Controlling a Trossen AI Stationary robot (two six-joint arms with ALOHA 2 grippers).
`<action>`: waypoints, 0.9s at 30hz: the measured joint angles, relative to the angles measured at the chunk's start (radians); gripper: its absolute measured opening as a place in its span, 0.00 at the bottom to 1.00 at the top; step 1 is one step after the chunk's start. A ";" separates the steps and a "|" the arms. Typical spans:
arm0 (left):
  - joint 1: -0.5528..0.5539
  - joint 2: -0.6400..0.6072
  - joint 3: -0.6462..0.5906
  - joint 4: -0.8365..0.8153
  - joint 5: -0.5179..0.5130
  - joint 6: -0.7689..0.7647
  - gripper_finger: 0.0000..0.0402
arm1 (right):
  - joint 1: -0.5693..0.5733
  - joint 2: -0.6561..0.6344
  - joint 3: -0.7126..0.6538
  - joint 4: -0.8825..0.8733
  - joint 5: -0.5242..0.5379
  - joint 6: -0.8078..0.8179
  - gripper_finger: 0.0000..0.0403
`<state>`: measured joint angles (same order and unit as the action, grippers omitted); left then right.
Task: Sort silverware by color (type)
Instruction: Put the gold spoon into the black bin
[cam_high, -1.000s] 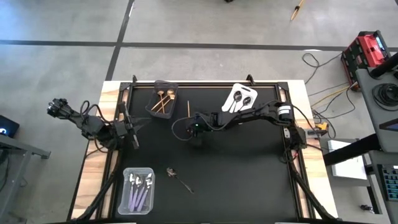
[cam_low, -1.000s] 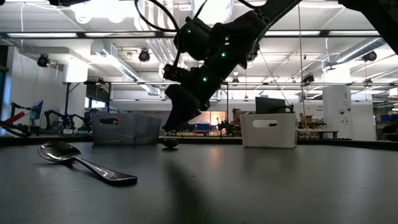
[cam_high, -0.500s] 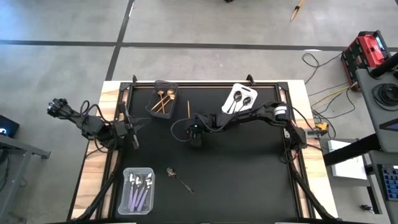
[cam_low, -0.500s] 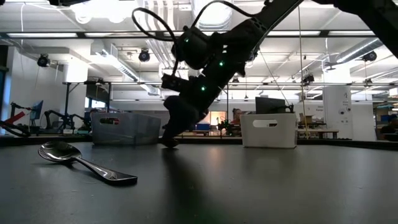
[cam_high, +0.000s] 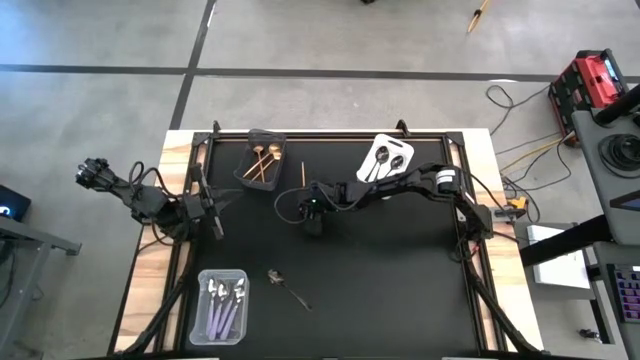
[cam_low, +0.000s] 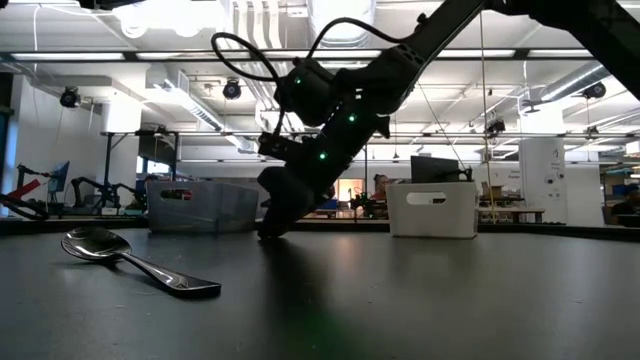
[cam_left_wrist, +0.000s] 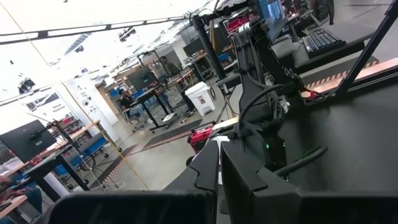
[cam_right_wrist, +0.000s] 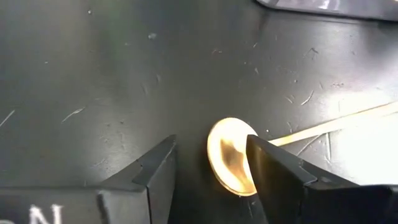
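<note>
arms: two, dark, jointed, near-black housings
right arm (cam_high: 400, 186): slim black links; white band at one joint near the base
right arm lights: small green leds glow on the forward housing, in the high and low views
right arm cable: black cable loops in an arc over the wrist
right gripper (cam_right_wrist: 208, 171): two flat, dark, wedge-shaped fingers; white lettering partly visible on the body
left arm (cam_high: 150, 200): black, knobby clustered end, loose dark cabling
left gripper (cam_left_wrist: 219, 180): blocky black angular fingers
</note>
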<state>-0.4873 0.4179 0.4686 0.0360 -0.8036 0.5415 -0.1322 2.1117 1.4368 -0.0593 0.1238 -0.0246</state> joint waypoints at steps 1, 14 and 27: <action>0.000 0.000 0.000 0.000 0.000 0.000 0.00 | -0.001 0.000 0.000 0.001 0.001 -0.001 0.44; 0.000 0.000 0.000 0.000 0.000 0.000 0.00 | -0.006 0.002 0.000 -0.001 0.018 -0.011 0.15; 0.000 0.004 0.000 0.000 0.048 -0.022 0.00 | 0.001 -0.056 0.000 -0.058 0.014 -0.042 0.04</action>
<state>-0.4870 0.4217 0.4686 0.0357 -0.7554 0.5194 -0.1314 2.0552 1.4367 -0.1174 0.1380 -0.0666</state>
